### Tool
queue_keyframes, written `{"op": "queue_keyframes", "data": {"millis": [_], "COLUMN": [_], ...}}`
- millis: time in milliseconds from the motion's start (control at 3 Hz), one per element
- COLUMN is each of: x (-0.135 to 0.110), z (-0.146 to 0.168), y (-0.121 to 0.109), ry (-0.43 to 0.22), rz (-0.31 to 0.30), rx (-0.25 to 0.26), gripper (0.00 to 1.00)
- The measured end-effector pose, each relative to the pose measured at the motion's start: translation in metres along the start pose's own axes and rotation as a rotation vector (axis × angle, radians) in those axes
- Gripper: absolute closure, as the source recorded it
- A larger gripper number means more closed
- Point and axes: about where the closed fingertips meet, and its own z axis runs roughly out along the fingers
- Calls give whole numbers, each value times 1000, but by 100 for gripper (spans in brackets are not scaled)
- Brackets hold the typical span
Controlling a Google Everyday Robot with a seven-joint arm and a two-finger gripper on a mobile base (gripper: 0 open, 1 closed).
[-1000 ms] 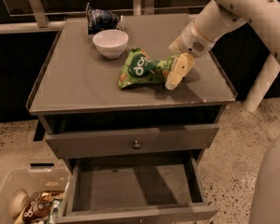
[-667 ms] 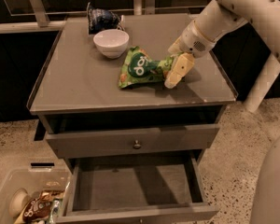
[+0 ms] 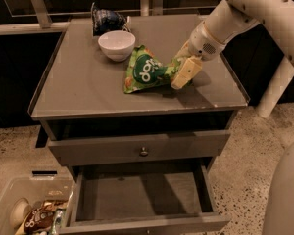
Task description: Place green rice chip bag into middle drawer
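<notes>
So the gripper [image 3: 185,71] is down on the tabletop [image 3: 78,87], between the centre and the right edge, and as far as I can tell it's about half open and closing on the right end of the green rice chip bag [image 3: 146,71]. One beige finger sits in front and the bag's crimped end tucks in behind it. The rest of the bag lies around the middle of the top, logo side up, its left end pointing at the front-left corner.

What's changed? Honestly, just the fingers, which have closed partway. Compared with a second ago, bag and gripper are in the same spot, so I'd read this as the grab still under way, with the lift not started yet.

Behind the bag, towards the back edge, there's a white bowl [image 3: 116,44], and a dark blue snack bag [image 3: 106,19] is right at the back edge.

Below the front edge, the drawer with the knob [image 3: 144,151] is nearly closed, while the middle drawer [image 3: 137,197] underneath is pulled out with a bare grey floor, ready to take the bag. A clear bin [image 3: 10,195] on the floor holds brown packets [image 3: 36,218].

Writing: there's white lettering on the bag's dark green round logo, but I can't read it. Same for the packets.
</notes>
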Motion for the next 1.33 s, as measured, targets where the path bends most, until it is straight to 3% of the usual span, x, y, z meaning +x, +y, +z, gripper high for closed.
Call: {"op": "queue_keyframes", "data": {"millis": [667,1333], "x": [0,6], "z": [0,-6], "y": [0,11], "ry": [0,-7], "rz": [0,-21], "rx": [0,-9], "gripper": [100,100]}}
